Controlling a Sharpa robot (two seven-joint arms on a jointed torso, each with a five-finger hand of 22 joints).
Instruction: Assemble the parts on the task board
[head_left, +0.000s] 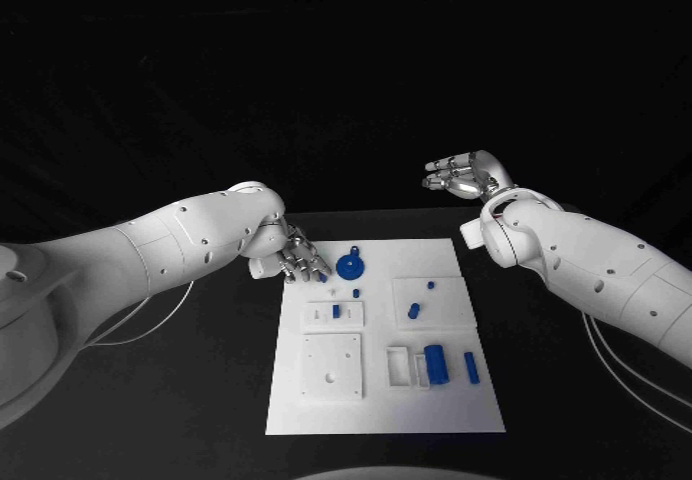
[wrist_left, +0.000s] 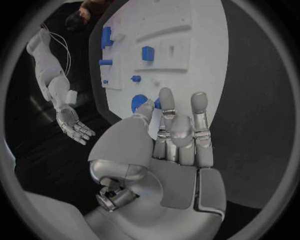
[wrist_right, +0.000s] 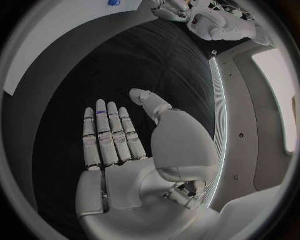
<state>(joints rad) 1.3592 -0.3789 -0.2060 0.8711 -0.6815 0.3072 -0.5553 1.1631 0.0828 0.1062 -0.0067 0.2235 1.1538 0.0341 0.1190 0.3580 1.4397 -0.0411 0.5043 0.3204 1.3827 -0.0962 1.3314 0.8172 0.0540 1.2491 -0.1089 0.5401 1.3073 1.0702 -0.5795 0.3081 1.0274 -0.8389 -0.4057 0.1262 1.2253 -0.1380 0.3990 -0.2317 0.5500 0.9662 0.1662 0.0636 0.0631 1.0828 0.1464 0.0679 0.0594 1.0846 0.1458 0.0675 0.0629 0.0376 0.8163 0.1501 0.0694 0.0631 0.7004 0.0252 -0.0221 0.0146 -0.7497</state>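
Nearest you, blue parts (head_left: 436, 364) stand in the task board's (head_left: 387, 415) near slots. Farther on, your left hand (head_left: 293, 260), fingers curled and holding nothing, hovers just beside the round blue part (head_left: 351, 266): judge this the approach; next, close on it. Farthest, your right hand (head_left: 459, 176) hangs empty, fingers apart, above the bench (head_left: 173, 400).

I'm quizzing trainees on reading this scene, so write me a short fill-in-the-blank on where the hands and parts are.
1. The left hand hovers at the far-left corner of the ____ task board.
2. The round blue part lies nearest the ____ hand.
3. The right hand is raised beyond the board and holds ____.

Missing words: white; left; nothing
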